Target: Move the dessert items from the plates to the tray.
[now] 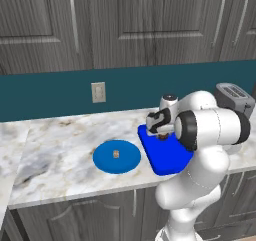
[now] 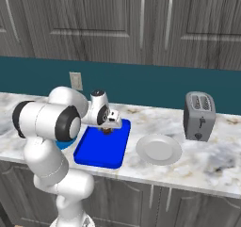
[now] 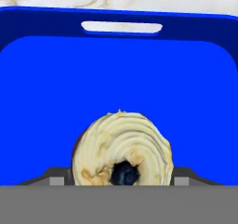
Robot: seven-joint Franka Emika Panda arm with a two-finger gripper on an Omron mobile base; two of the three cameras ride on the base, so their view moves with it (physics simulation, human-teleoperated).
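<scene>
While the arm is reaching in from the lower right of the left base view, the gripper (image 1: 162, 133) is hanging right over the far end of the blue tray (image 1: 170, 160) at centre right, something small and dark tucked under it. Left of the tray, the round blue plate (image 1: 107, 160) is sitting on the marble counter (image 1: 55, 145) with one tan dessert lump (image 1: 116, 154) waiting at its middle.

Switching to the right base view, the gripper (image 2: 109, 124) is poised above the tray (image 2: 101, 150) just left of centre, a dark morsel (image 2: 108, 131) showing beneath it. The pale plate (image 2: 160, 149) is lying bare at centre right, the toaster (image 2: 199, 116) standing behind it.

Now the hand view: a cream-swirled dessert (image 3: 122, 148) is looming at bottom centre, pinched between the fingers, the tray floor (image 3: 116, 79) spreading behind it and the handle slot (image 3: 122, 27) at the top.

This looks like the drop-off. To do it well, the gripper should be lowering until the treat is touching the floor, keeping inside the rim, then spreading gently and lifting straight away so the frosting isn't dragging.
</scene>
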